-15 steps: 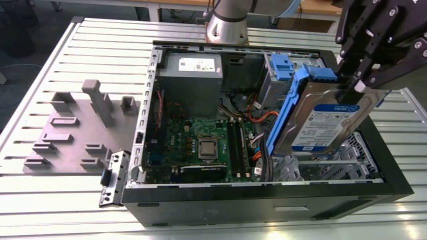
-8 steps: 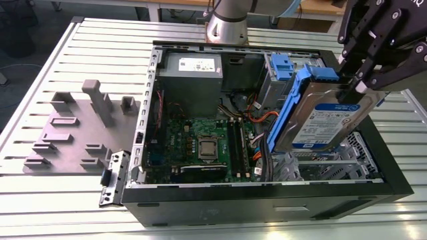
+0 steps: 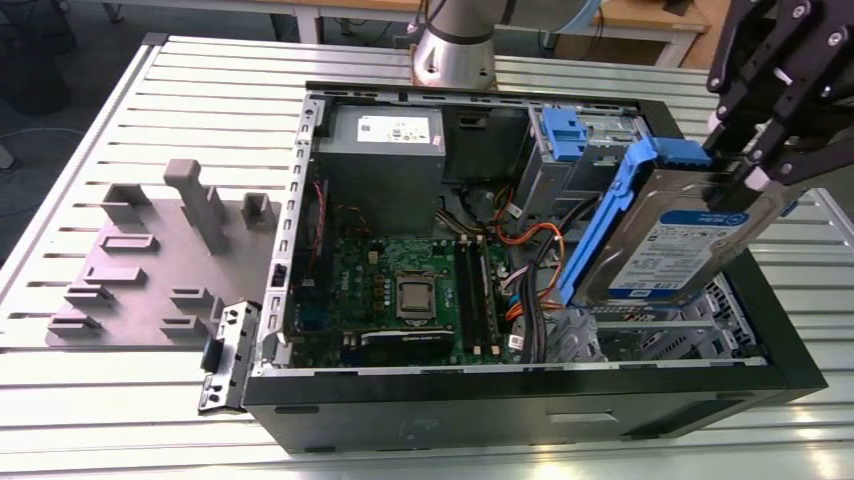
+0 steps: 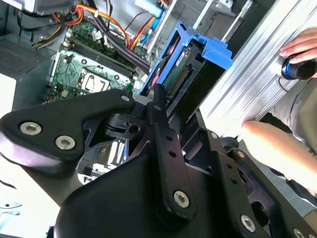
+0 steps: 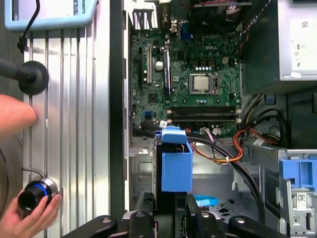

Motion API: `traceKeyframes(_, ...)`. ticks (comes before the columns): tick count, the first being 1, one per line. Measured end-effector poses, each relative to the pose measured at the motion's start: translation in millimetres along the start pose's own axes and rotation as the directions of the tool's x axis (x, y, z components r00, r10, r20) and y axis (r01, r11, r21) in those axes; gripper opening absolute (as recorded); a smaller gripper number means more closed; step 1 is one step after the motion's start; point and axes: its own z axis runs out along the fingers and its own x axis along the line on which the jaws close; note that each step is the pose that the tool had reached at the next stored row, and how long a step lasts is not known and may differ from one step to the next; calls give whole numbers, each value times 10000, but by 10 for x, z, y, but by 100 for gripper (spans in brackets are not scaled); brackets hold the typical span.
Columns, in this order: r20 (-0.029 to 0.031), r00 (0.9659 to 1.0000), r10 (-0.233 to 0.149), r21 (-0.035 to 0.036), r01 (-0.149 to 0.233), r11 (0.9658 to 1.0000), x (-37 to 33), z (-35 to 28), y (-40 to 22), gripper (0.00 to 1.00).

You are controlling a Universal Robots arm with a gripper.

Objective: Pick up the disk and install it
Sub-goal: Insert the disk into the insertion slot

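Claw (image 3: 738, 178) tight on the disk (image 3: 674, 250), aslant beneath it over the computer case (image 3: 467, 410).

Beneath me an open black computer case (image 3: 534, 405) lies on the slatted surface (image 3: 120, 400), its green circuit board (image 3: 400, 290) beside a grey power box (image 3: 387, 150). A grey peg block (image 3: 147, 270) sits at the exterior view's left.

"DELL" readable on the motherboard. Print sits on: white-and-blue label (image 3: 687, 235) on the disk (image 3: 654, 275) face; white sticker (image 3: 396, 127) on the grey power supply box (image 3: 380, 165); barcode sticker (image 5: 300, 202) on the drive cage (image 5: 267, 168) in the first wrist view. Other motherboard silkscreen: can't make out.
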Motion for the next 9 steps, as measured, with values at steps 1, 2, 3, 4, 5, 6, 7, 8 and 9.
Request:
traceKeyframes(1, 1, 10000, -1, -6, 1, 10000, -1, 1, -33, 35)
traceKeyframes(2, 1, 10000, -1, -11, 1, 10000, -2, 1, -65, 35)
traceKeyframes(3, 0, 10000, -1, -16, 1, 10000, -2, 1, -99, 35)
traceKeyframes(4, 0, 10000, -1, -20, 1, 10000, -3, 2, -128, 35)
traceKeyframes(5, 0, 10000, -1, -24, 1, 10000, -3, 1, -157, 35)
traceKeyframes(6, 0, 10000, -1, -28, 1, 10000, -4, 1, -187, 35)
traceKeyframes(7, 0, 10000, -1, -31, 1, 10000, -4, 1, -216, 35)
traceKeyframes(8, 0, 10000, -2, -33, 2, 10000, -5, 1, -240, 35)
traceKeyframes(9, -1, 10000, -3, -34, 3, 10000, -6, 0, -256, 35)
